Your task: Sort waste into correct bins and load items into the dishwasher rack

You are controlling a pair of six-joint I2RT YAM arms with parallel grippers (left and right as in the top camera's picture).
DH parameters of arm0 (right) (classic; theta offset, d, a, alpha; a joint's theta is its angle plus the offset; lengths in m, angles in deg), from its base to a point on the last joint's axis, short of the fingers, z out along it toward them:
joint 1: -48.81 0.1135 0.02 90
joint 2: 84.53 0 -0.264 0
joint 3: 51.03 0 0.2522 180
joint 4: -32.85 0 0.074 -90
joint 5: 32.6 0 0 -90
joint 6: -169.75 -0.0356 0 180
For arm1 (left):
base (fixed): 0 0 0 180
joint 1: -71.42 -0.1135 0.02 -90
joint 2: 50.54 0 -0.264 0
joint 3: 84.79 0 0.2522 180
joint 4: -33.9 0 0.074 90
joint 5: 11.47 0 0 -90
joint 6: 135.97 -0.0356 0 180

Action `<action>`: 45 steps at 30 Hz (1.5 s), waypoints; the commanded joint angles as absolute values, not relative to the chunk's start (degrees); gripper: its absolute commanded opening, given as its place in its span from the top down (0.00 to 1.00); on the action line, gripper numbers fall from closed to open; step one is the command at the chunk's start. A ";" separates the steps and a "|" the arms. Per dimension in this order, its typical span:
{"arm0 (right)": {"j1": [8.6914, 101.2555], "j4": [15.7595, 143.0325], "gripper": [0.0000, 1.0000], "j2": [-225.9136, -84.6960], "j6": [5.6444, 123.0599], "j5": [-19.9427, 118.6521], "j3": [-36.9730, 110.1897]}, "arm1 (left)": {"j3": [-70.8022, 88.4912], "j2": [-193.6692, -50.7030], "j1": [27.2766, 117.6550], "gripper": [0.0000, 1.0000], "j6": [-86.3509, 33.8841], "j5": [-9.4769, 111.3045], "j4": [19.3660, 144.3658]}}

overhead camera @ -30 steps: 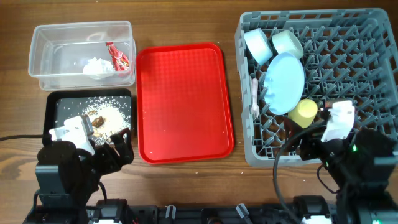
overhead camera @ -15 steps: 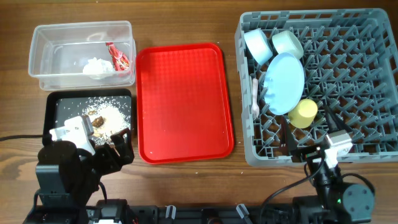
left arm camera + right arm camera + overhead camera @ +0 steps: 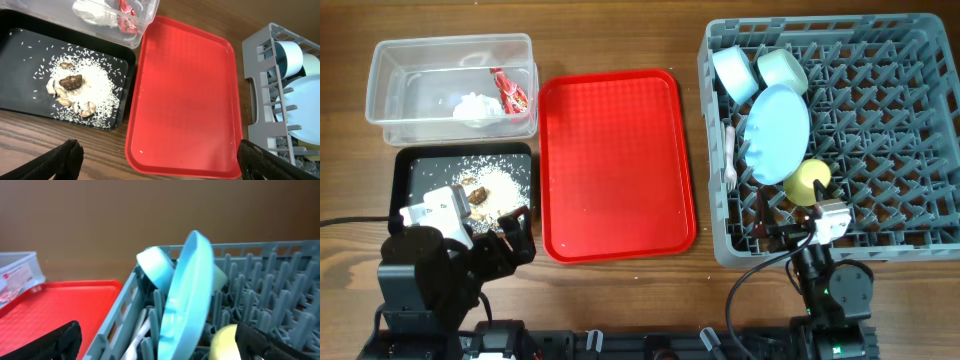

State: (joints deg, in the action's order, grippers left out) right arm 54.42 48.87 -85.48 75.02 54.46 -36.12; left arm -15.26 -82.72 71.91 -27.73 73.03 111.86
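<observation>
The grey dishwasher rack (image 3: 880, 150) at the right holds a light blue bowl (image 3: 733, 72), a pale green bowl (image 3: 782, 68), an upright light blue plate (image 3: 778, 120), a yellow cup (image 3: 808, 180) and white cutlery (image 3: 730, 155). The clear tub (image 3: 410, 75) holds the red wrapper (image 3: 510, 88) and white tissue (image 3: 475, 107). The black tray (image 3: 415, 170) holds food scraps with rice (image 3: 480, 188). My left gripper (image 3: 510, 232) is open and empty above the front of the black tray. My right gripper (image 3: 788, 222) is open and empty at the rack's front edge, facing the plate (image 3: 192, 280) and cup (image 3: 225, 340).
A red serving tray (image 3: 617, 160) lies bare between the bins and the rack. It fills the left wrist view (image 3: 185, 90), with the black tray (image 3: 25, 95) to its left. Bare wooden table runs along the front edge.
My right arm has come down over the front of the rack and shifted slightly left. The yellow cup stays in the rack. The left arm has not moved.
</observation>
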 commanded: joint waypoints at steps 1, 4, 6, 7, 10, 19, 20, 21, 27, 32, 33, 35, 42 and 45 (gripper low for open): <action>54.74 48.46 0.00 -84.70 72.72 58.81 -35.92 | -15.48 -82.35 71.95 0.00 -28.87 72.77 111.71; 54.74 48.50 0.00 -84.70 73.69 58.90 -35.92 | -15.48 -82.35 71.95 0.00 -28.87 72.77 111.71; 54.74 48.37 0.00 -84.70 73.60 59.33 -35.92 | -15.48 -82.35 71.95 0.00 -28.87 72.77 111.71; 54.74 48.22 0.00 -84.70 73.47 60.23 -35.92 | -15.48 -82.35 71.95 0.00 -28.87 72.77 111.71; 54.74 48.02 0.00 -84.70 73.07 62.39 -35.95 | -15.48 -82.35 71.95 0.00 -28.87 72.79 111.71; 54.74 48.11 0.00 -84.70 72.53 63.33 -35.95 | -15.48 -82.35 71.95 0.00 -28.87 72.77 111.71; 54.74 48.06 0.00 -84.70 72.46 63.35 -35.95 | -15.48 -82.35 71.95 0.00 -28.87 72.77 111.71; 54.74 47.98 0.00 -84.70 72.05 63.33 -35.95 | -15.48 -82.35 71.95 0.00 -28.87 72.77 111.71; 54.74 47.93 0.00 -84.74 72.11 63.35 -35.95 | -15.48 -82.35 71.95 0.00 -28.87 72.77 111.71; 54.74 47.93 0.00 -84.74 72.09 63.35 -35.95 | -15.48 -82.35 71.95 0.00 -28.87 72.77 111.71; 54.74 47.93 0.00 -84.74 72.09 63.35 -35.92 | -15.48 -82.35 71.95 0.00 -28.87 72.77 111.71; 54.74 47.93 0.00 -84.74 72.09 63.35 -35.95 | -15.48 -82.35 71.95 0.00 -28.87 72.77 111.71; 54.74 47.93 0.00 -84.74 72.11 63.35 -35.95 | -15.48 -82.35 71.95 0.00 -28.87 72.77 111.71; 54.74 47.93 0.00 -84.74 72.11 63.35 -35.95 | -15.48 -82.35 71.95 0.00 -28.87 72.79 111.71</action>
State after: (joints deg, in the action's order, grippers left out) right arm 54.42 48.24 -85.46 73.07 62.44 -36.12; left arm -15.26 -82.72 71.91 -27.73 73.03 111.89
